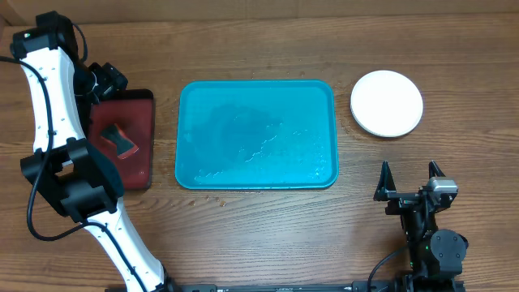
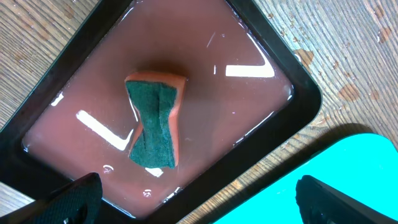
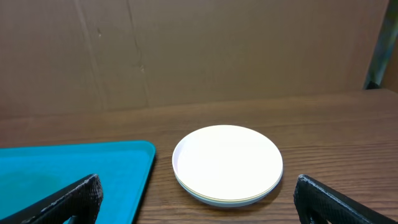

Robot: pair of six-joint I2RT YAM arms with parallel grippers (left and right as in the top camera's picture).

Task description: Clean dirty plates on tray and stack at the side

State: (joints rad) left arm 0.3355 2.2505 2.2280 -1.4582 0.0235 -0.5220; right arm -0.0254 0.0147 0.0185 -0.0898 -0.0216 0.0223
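Observation:
The plates (image 1: 387,102) sit stacked on the table right of the turquoise tray (image 1: 256,135), the white one on top; in the right wrist view the stack (image 3: 227,163) shows a yellow-green edge beneath. The tray holds only water streaks, and its edge shows in the left wrist view (image 2: 323,180) and the right wrist view (image 3: 68,171). My left gripper (image 2: 199,199) is open and empty above the dark red tray (image 1: 122,138), over its far end. My right gripper (image 1: 409,174) is open and empty, near the front right, well short of the plates.
A green-and-orange sponge (image 2: 155,124) lies in reddish water in the dark red black-rimmed tray (image 2: 273,68); it also shows in the overhead view (image 1: 119,138). The left arm (image 1: 57,122) stretches along the table's left side. Small spots dot the wood near the turquoise tray.

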